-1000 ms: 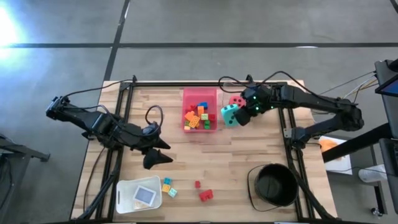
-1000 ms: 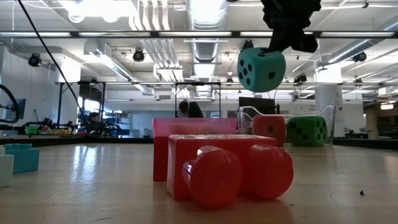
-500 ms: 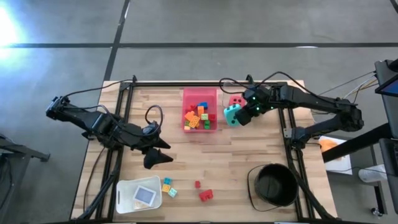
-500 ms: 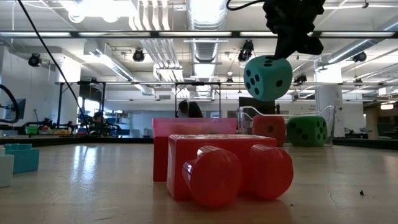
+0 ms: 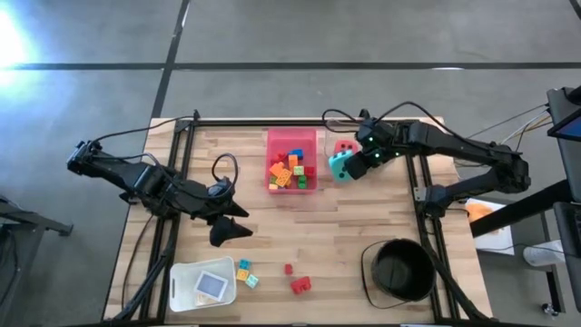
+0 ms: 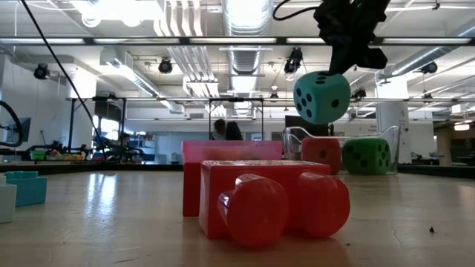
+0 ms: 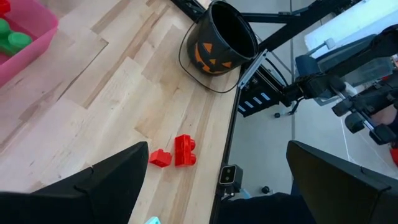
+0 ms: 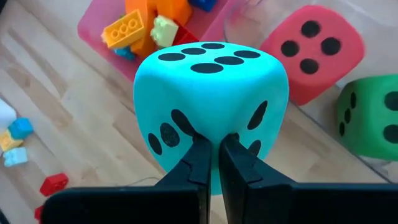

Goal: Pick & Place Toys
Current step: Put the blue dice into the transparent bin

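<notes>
My right gripper (image 5: pixel 361 160) is shut on a teal dotted die (image 5: pixel 339 165), held in the air just right of the pink tray (image 5: pixel 292 136) of small bricks; the die also shows in the low view (image 6: pixel 321 96). A red die (image 8: pixel 311 53) and a green die (image 8: pixel 370 115) sit beyond it inside a clear container (image 6: pixel 297 144). My left gripper (image 5: pixel 231 225) is open and empty over the table's left middle. Red bricks (image 5: pixel 300 285) lie near the front edge. My right gripper pinches a small fold of the teal die's soft surface at an edge between two faces (image 8: pixel 211 127); the two fingers (image 8: pixel 198 158) stand almost together. In the low view the fingers come from above. The die hangs below them, tilted, lifted clear of the table.
A black round bucket (image 5: pixel 399 270) stands at the front right. A white tray (image 5: pixel 201 283) with a flat card lies at the front left, small blue and yellow bricks (image 5: pixel 243 272) beside it. Bare wood lies in the table's middle.
My right gripper has carried the teal die a little toward the far right, toward the red die, and a little down. The die has stayed in the hold and turned slightly.
</notes>
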